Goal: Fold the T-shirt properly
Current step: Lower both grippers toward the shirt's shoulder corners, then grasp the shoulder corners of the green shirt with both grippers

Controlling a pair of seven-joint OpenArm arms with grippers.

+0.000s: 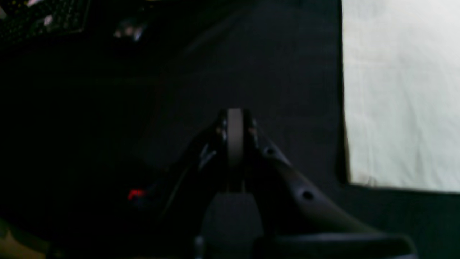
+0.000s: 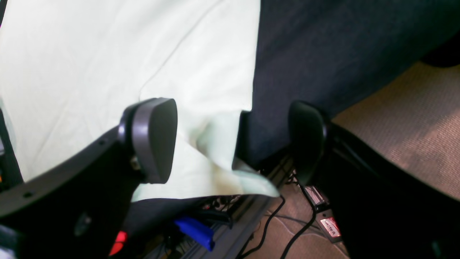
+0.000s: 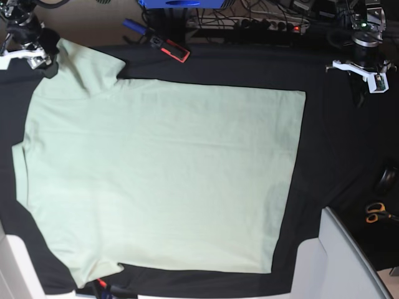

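Observation:
The pale mint-green T-shirt point(image 3: 162, 180) lies spread flat on the black table cover point(image 3: 336, 143), its hem toward the right of the base view. My right gripper point(image 2: 230, 140) hovers open at the far-left sleeve. The sleeve's rumpled tip point(image 2: 219, 144) sits between the wide-apart fingers point(image 2: 154, 140) without being pinched, near the table's edge. My left gripper point(image 1: 235, 136) is shut with nothing in it, over bare black cover. The T-shirt's straight edge point(image 1: 395, 90) lies off to its right, apart from it.
Orange-handled scissors point(image 3: 376, 212) lie at the right edge. A white panel point(image 3: 340, 261) juts in at the bottom right. A red-and-black tool point(image 3: 171, 50) and cables sit along the far edge. Carpet floor point(image 2: 413, 126) shows beyond the table edge.

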